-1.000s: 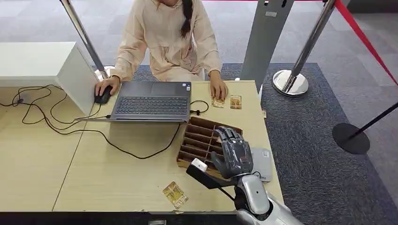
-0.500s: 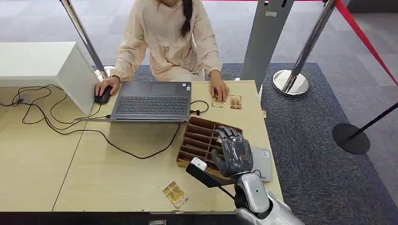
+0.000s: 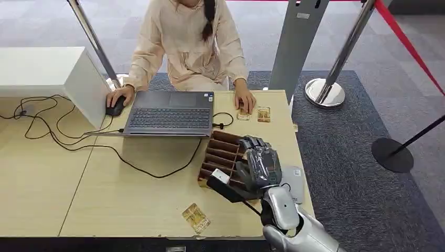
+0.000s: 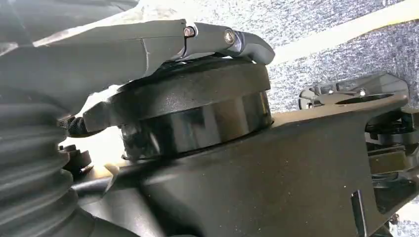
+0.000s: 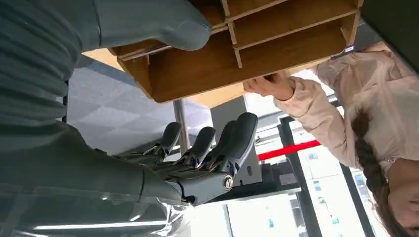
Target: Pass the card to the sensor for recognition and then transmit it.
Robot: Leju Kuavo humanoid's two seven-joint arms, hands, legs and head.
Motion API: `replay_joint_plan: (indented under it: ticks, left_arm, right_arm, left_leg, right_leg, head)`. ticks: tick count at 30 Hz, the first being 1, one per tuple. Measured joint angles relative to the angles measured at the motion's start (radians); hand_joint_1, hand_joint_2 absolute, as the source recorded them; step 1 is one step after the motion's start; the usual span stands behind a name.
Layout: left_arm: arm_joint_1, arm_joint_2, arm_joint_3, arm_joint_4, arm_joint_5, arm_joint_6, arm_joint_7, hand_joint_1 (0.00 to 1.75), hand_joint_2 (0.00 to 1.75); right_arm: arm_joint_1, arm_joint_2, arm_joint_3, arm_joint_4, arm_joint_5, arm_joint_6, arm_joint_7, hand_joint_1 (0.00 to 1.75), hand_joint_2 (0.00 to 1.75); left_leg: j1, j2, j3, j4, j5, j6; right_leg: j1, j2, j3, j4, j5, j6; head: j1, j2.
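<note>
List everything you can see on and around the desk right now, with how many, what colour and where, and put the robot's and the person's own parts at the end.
Laptop: one, grey, open at the far side of the table.
Mouse: one, black, left of the laptop.
Cables: black, trailing across the left of the table.
Slotted tray: one, brown wood, right of centre.
Cards: three, gold patterned, one at the near edge, two by the far right corner.
Sensor: one, grey, flat, at the right edge.
White box: one, far left.
Stanchions: chrome, with red belt, on the carpet.
Person's hands: one on the mouse, one near the far cards.
Right hand: dark grey, over the tray, holding nothing.
</note>
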Motion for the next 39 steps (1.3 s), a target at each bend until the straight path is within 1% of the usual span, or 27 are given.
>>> replay_joint_plan:
  ticks: [2, 9, 11, 19, 29, 31, 33, 35, 36, 37, 38, 39]
  left_arm:
    - [0.000, 0.000, -0.002, 0.000, 0.000, -0.001, -0.001, 0.00, 1.75]
    - [0.000, 0.000, -0.005, 0.000, 0.002, -0.005, -0.004, 0.00, 1.75]
    - [0.000, 0.000, -0.006, 0.000, 0.003, -0.005, -0.006, 0.00, 1.75]
    - [0.000, 0.000, -0.007, 0.000, 0.004, -0.006, -0.007, 0.00, 1.75]
    - [0.000, 0.001, -0.010, 0.000, 0.004, -0.008, -0.009, 0.00, 1.75]
    - [0.000, 0.001, -0.010, 0.000, 0.005, -0.008, -0.009, 0.00, 1.75]
    - [0.000, 0.001, -0.010, 0.000, 0.005, -0.008, -0.008, 0.00, 1.75]
    - [0.000, 0.001, -0.010, 0.000, 0.005, -0.008, -0.008, 0.00, 1.75]
    - [0.000, 0.001, -0.011, 0.000, 0.005, -0.008, -0.008, 0.00, 1.75]
    - [0.000, 0.001, -0.011, 0.000, 0.005, -0.008, -0.008, 0.00, 1.75]
    - [0.000, 0.001, -0.011, 0.000, 0.004, -0.008, -0.008, 0.00, 1.75]
    - [0.000, 0.002, -0.011, 0.000, 0.004, -0.009, -0.008, 0.00, 1.75]
  right_arm:
    - [-0.006, 0.000, 0.000, 0.002, -0.006, 0.010, 0.005, 0.65, 1.75]
    - [-0.026, -0.002, 0.000, 0.027, -0.034, 0.043, 0.043, 0.61, 1.75]
    - [-0.026, -0.008, 0.000, 0.037, -0.039, 0.044, 0.051, 0.58, 1.75]
    - [-0.024, -0.029, 0.000, 0.068, -0.051, 0.041, 0.066, 0.58, 1.75]
    - [-0.022, -0.038, 0.000, 0.082, -0.051, 0.039, 0.067, 0.58, 1.75]
    - [-0.021, -0.038, 0.000, 0.083, -0.049, 0.038, 0.064, 0.61, 1.75]
    - [-0.020, -0.037, 0.001, 0.084, -0.045, 0.034, 0.061, 0.66, 1.75]
    - [-0.019, -0.035, 0.001, 0.084, -0.039, 0.027, 0.056, 0.84, 1.75]
    - [-0.019, -0.034, 0.002, 0.086, -0.034, 0.024, 0.053, 0.99, 1.75]
    - [-0.019, -0.033, 0.003, 0.087, -0.027, 0.022, 0.051, 1.24, 1.75]
    - [-0.019, -0.033, 0.004, 0.087, -0.021, 0.021, 0.050, 1.34, 1.75]
    - [-0.019, -0.032, 0.005, 0.087, -0.012, 0.019, 0.050, 1.40, 1.75]
  left_leg:
    - [0.000, 0.000, 0.000, 0.000, 0.000, 0.000]
    - [0.000, 0.000, 0.000, 0.000, 0.000, 0.000]
    - [0.000, 0.000, 0.000, 0.000, 0.000, 0.000]
    - [0.000, 0.000, 0.000, 0.000, 0.000, 0.000]
    - [0.000, 0.000, 0.000, 0.000, 0.000, 0.000]
    - [0.000, 0.000, 0.000, 0.000, 0.000, 0.000]
    - [0.000, 0.000, 0.000, 0.000, 0.000, 0.000]
    - [0.000, 0.000, 0.000, 0.000, 0.000, 0.000]
    - [0.000, 0.000, 0.000, 0.000, 0.000, 0.000]
    - [0.000, 0.000, 0.000, 0.000, 0.000, 0.000]
    - [0.000, 0.000, 0.000, 0.000, 0.000, 0.000]
    - [0.000, 0.000, 0.000, 0.000, 0.000, 0.000]
  right_leg:
    - [0.000, 0.000, 0.000, 0.000, 0.000, 0.000]
    - [0.000, 0.000, 0.000, 0.000, 0.000, 0.000]
    - [0.000, 0.000, 0.000, 0.000, 0.000, 0.000]
    - [0.000, 0.000, 0.000, 0.000, 0.000, 0.000]
    - [0.000, 0.000, 0.000, 0.000, 0.000, 0.000]
    - [0.000, 0.000, 0.000, 0.000, 0.000, 0.000]
    - [0.000, 0.000, 0.000, 0.000, 0.000, 0.000]
    - [0.000, 0.000, 0.000, 0.000, 0.000, 0.000]
    - [0.000, 0.000, 0.000, 0.000, 0.000, 0.000]
    - [0.000, 0.000, 0.000, 0.000, 0.000, 0.000]
    - [0.000, 0.000, 0.000, 0.000, 0.000, 0.000]
    - [0.000, 0.000, 0.000, 0.000, 0.000, 0.000]
  head:
    - [0.000, 0.000]
    - [0.000, 0.000]
    - [0.000, 0.000]
    - [0.000, 0.000]
    - [0.000, 0.000]
    - [0.000, 0.000]
    - [0.000, 0.000]
    - [0.000, 0.000]
    - [0.000, 0.000]
    - [0.000, 0.000]
    - [0.000, 0.000]
    - [0.000, 0.000]
